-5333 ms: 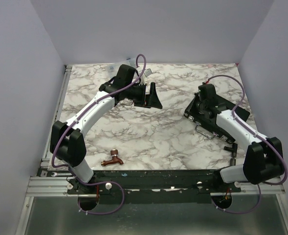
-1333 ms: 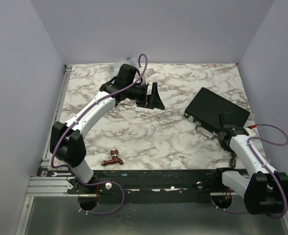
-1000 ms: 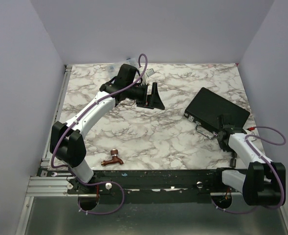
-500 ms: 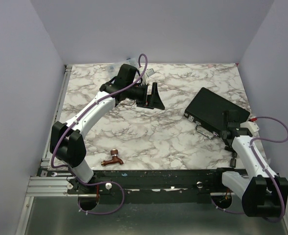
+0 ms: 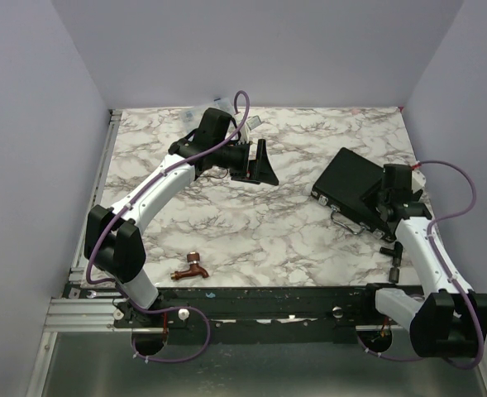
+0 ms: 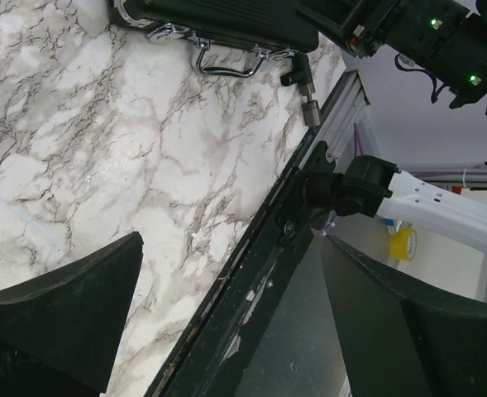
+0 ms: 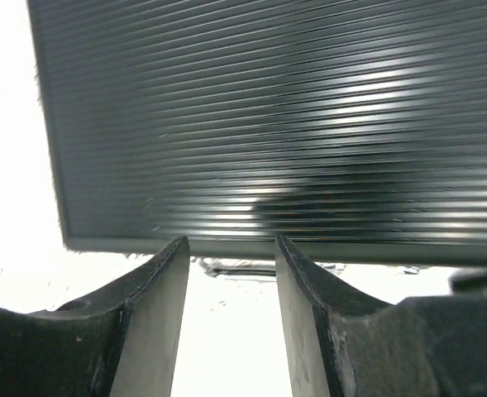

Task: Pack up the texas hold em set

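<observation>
The case [image 5: 348,177] lies shut on the right side of the table [image 5: 309,141], set at an angle. Its ribbed black lid faces up, and its silver handle [image 5: 343,222] and latches are on the side facing the near left. My right jaws are over the near right part of that lid, parted a little with nothing between them. They do not touch it. In my right wrist view the fingers [image 7: 155,324] frame the lid's edge and the pale table beyond. My left jaws hang above the far left-middle of the table, spread wide and empty, well apart from the case. A copper faucet [image 5: 190,268] lies near the front edge, on the left.
</observation>
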Motion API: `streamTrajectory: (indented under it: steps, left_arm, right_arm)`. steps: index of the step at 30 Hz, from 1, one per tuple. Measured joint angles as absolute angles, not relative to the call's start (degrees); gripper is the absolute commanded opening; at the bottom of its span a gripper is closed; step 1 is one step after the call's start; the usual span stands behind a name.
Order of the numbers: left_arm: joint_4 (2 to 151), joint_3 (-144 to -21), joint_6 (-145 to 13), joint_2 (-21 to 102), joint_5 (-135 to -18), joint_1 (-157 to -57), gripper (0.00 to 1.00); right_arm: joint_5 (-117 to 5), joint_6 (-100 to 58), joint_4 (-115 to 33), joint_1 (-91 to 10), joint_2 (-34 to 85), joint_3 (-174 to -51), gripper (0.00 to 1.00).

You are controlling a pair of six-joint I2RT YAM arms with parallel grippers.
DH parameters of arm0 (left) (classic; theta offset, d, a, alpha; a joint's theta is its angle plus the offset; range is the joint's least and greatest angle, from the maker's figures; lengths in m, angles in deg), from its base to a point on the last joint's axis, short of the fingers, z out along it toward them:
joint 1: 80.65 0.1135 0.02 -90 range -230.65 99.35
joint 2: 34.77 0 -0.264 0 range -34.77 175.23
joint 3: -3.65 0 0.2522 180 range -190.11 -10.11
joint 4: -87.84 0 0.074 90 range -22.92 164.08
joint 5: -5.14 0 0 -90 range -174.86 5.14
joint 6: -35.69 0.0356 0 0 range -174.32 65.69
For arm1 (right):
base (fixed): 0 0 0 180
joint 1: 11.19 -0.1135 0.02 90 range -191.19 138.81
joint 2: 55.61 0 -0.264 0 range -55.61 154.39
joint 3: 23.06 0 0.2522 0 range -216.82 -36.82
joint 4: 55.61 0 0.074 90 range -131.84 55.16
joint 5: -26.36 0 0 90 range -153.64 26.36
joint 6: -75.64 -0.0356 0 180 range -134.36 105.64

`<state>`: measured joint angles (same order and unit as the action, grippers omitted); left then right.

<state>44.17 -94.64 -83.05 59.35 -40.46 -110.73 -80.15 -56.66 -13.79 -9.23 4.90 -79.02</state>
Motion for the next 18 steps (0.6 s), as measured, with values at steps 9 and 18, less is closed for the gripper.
streamTrajectory:
  steps: [9, 18]
  left_arm:
    - [44.94, -93.81, -81.45, 57.76, -44.22, -110.73, 0.89]
    - [47.95, -89.81, -77.65, 53.23, -51.19, -112.24, 0.89]
  right_arm:
    - [-65.99, -51.15, -17.13, -20.03, 8.31, -84.09, 0.63]
    - [-61.88, -45.23, -17.59, -30.11, 9.47, -86.27, 0.65]
